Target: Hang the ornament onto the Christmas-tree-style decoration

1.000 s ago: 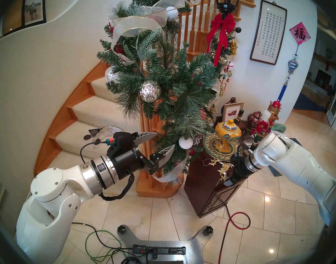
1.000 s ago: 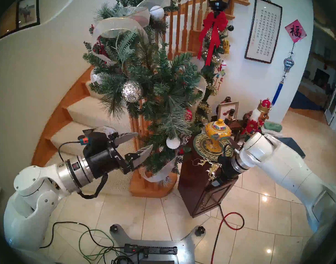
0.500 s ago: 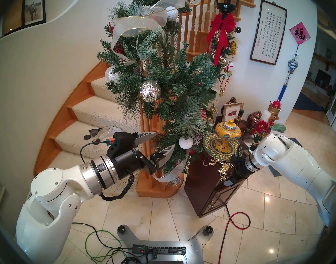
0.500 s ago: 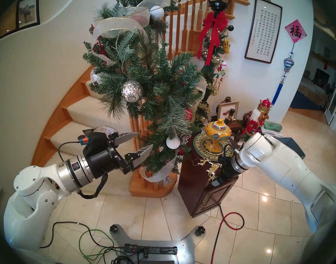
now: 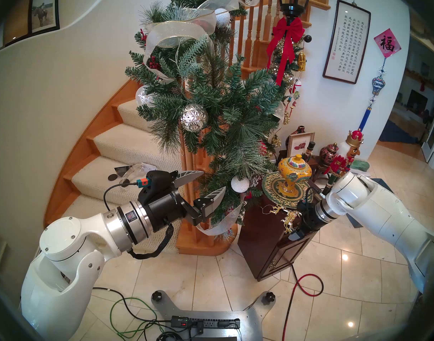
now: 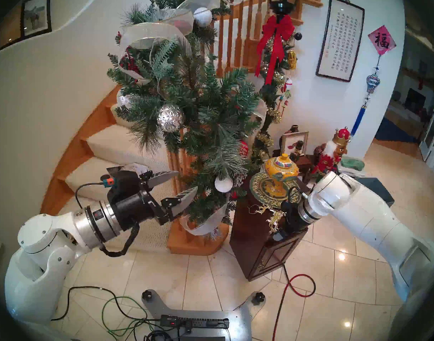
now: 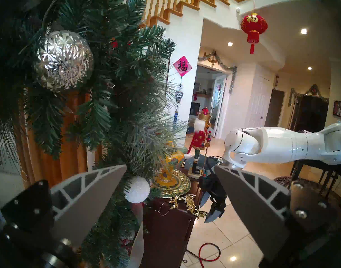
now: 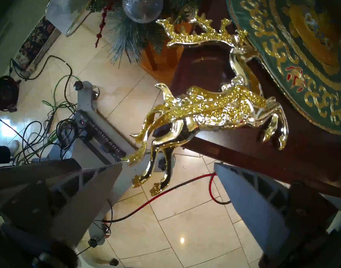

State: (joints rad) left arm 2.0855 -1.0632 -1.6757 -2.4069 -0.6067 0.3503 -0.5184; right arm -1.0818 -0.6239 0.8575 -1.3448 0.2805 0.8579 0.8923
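The right gripper (image 8: 167, 165) points steeply down over the near corner of the dark wooden desk (image 5: 265, 229), its jaws wide apart and closed on nothing. In the right wrist view the gold reindeer ornament (image 8: 210, 111) lies just past the fingertips, at 12 o'clock from the gap between them. Its hindquarters droop over the desk edge with the hind legs hanging free above the tile floor (image 8: 185, 223), and its legs reach down almost level with the two fingertips without touching either. The head and forelegs lie over the desk top, close against the rim of the green and gold plate (image 8: 293, 54) at 2 o'clock. From the head view the ornament (image 5: 288, 218) crosses the desk's front corner, its thin string loop lying on the top toward 10 o'clock. Open air and floor lie below and at 6 o'clock from the hanging part.

The left gripper (image 5: 212, 183) is held level with its jaws apart and empty; its lower fingertip is at the outer needles of the green garland (image 5: 225, 106). The garland hangs down the stair post at 10 o'clock from the desk. A white snowy ball (image 5: 240, 184) hangs at its lower end, just beside the desk's left edge, and a faceted silver ball (image 5: 194, 117) hangs higher up. A nutcracker (image 5: 344, 158) stands on the far side of the desk.
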